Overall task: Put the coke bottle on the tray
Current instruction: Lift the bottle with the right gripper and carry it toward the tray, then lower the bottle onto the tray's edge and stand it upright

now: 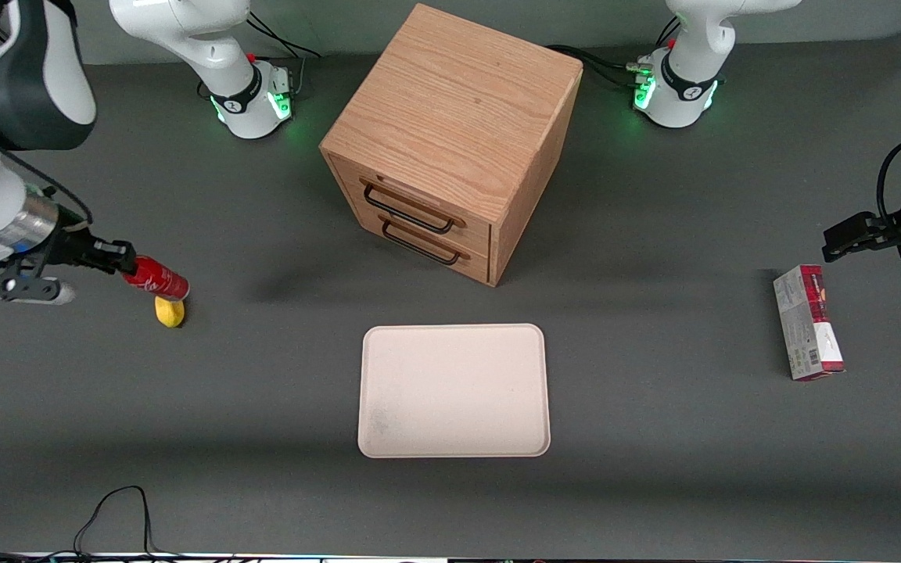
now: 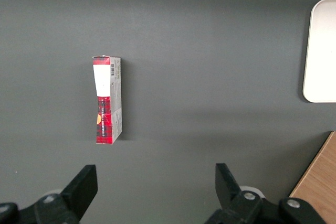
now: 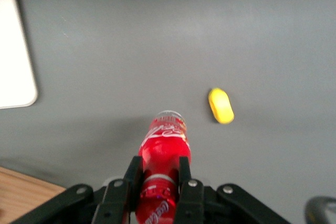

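Your claw point(image 3: 159, 178) is squeezed tight around the coke bottle point(image 3: 163, 150), holding it up. It hangs above the lemon point(image 1: 170, 311), well apart from the tray point(image 1: 454, 391).

The coke bottle point(image 1: 156, 279), a slim red contour bottle with white script lettering, sits at the left of the front view about mid-height, tilted nearly level and lifted clear of the table, its neck end clamped between the fingers of the gripper point(image 1: 123, 267). The tray point(image 1: 454, 390), a flat cream rectangle with rounded corners and a low rim, lies bare in the lower centre, well apart from the bottle.
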